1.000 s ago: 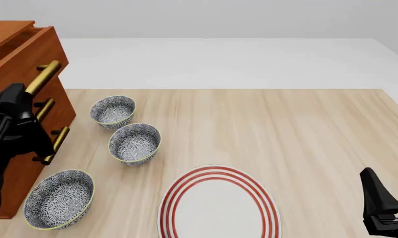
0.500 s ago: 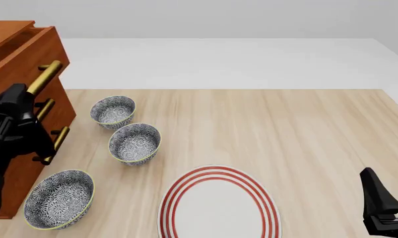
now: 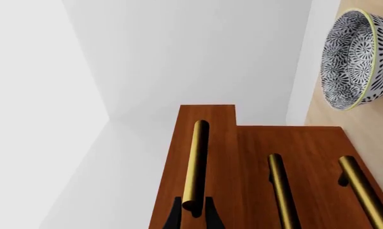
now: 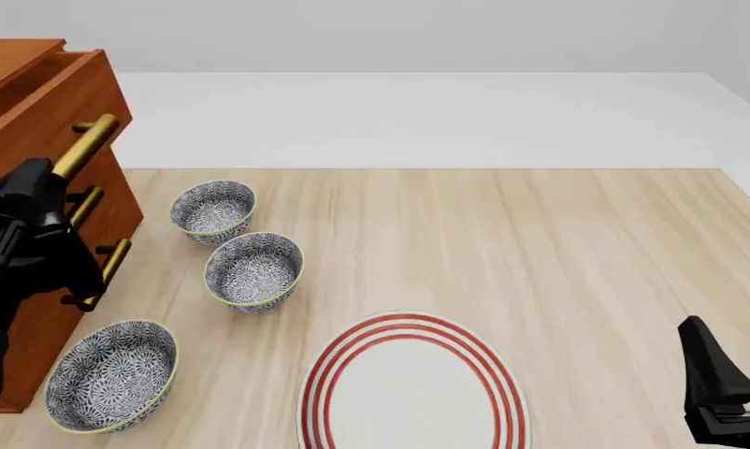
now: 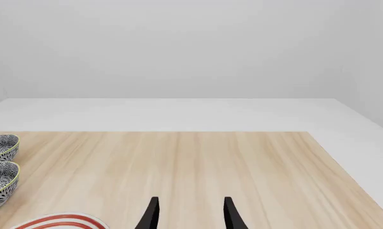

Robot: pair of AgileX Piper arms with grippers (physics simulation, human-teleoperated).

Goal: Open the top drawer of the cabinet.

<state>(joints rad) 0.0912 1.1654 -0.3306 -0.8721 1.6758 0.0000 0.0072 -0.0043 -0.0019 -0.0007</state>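
Partly open: top drawer juts from cabinet at nine o'clock, left gripper fingers pinching its handle; right gripper fingers spread, idle.

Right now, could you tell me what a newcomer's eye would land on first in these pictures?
First, the tall reddish-brown cabinet at the table's left edge, its top drawer standing proud of the two below, with the left gripper closed around the near end of its brass handle. Next, three patterned bowls staggered beside the cabinet and a red-ringed plate at the near edge. The right gripper sits open over bare wood.
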